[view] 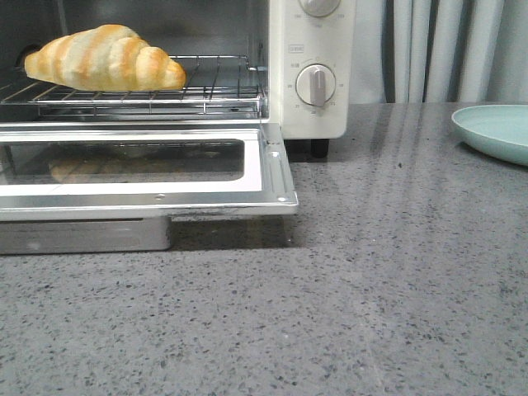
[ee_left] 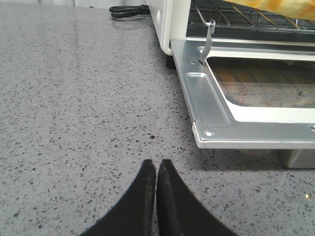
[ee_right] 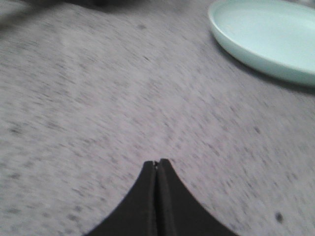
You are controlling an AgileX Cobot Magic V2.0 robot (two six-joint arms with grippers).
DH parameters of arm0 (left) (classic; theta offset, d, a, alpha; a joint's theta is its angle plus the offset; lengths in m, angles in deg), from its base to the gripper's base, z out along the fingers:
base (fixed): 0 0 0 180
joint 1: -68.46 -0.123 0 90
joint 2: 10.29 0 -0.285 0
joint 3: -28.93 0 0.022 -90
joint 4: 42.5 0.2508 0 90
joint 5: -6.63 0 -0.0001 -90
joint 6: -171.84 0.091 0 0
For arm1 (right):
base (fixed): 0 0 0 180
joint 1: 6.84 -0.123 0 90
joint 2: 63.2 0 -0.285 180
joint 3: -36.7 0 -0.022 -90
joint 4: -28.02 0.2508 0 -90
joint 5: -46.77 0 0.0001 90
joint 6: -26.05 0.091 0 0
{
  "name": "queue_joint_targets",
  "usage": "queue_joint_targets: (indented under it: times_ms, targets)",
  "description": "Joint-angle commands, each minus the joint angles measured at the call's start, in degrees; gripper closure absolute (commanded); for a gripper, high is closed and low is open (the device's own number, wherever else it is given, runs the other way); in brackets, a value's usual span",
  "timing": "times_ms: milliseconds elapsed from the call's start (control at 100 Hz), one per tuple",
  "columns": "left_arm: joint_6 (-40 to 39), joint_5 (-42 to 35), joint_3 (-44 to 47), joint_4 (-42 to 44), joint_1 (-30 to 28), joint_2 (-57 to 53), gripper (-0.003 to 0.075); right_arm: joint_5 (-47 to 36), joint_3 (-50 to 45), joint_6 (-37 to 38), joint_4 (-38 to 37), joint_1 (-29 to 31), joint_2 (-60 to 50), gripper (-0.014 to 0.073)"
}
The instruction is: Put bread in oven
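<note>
The bread (view: 103, 58), a golden-orange croissant with cream stripes, lies on the wire rack (view: 223, 87) inside the cream-white oven (view: 318, 82). The oven's glass door (view: 148, 169) hangs open and flat. A strip of the bread (ee_left: 275, 6) shows at the edge of the left wrist view, above the open door (ee_left: 231, 103). My left gripper (ee_left: 156, 164) is shut and empty over the counter, apart from the door's corner. My right gripper (ee_right: 157, 163) is shut and empty over the counter, apart from the plate. Neither gripper shows in the front view.
A pale green plate (view: 495, 132) sits at the right edge of the counter; it also shows in the right wrist view (ee_right: 266, 34). A black power cord (ee_left: 129, 10) lies beside the oven. A metal tray (view: 82, 235) sits under the open door. The counter is speckled grey stone.
</note>
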Motion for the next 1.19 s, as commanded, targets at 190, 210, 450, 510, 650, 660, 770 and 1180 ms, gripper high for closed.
queue_joint_targets:
  times_ms: [190,210,450,510,650,660,770,1180]
  targets:
    - [-0.5,-2.8,1.5,0.0,0.4,-1.7,0.0741,1.2,-0.7,-10.1,11.0,12.4,-8.9,0.0662]
    - [-0.5,-2.8,1.5,0.0,0.4,-1.7,0.0741,1.5,-0.7,-12.4,12.4,13.3,-9.3,0.0662]
    - [-0.5,-2.8,1.5,0.0,0.4,-1.7,0.0741,1.5,-0.7,-20.8,16.0,16.9,-9.7,0.0662]
    - [-0.5,-2.8,1.5,0.0,0.4,-1.7,0.0741,1.5,-0.7,-20.8,16.0,16.9,-9.7,0.0662]
    - [-0.5,-2.8,1.5,0.0,0.4,-1.7,0.0741,1.5,-0.7,-20.8,16.0,16.9,-9.7,0.0662]
    - [-0.5,-2.8,1.5,0.0,0.4,-1.7,0.0741,1.5,-0.7,-20.8,16.0,16.9,-9.7,0.0662]
    - [-0.5,-2.8,1.5,0.0,0.4,-1.7,0.0741,1.3,-0.7,-20.8,16.0,16.9,-9.7,0.0662]
    - [-0.5,-2.8,1.5,0.0,0.4,-1.7,0.0741,1.3,-0.7,-20.8,16.0,16.9,-9.7,0.0662]
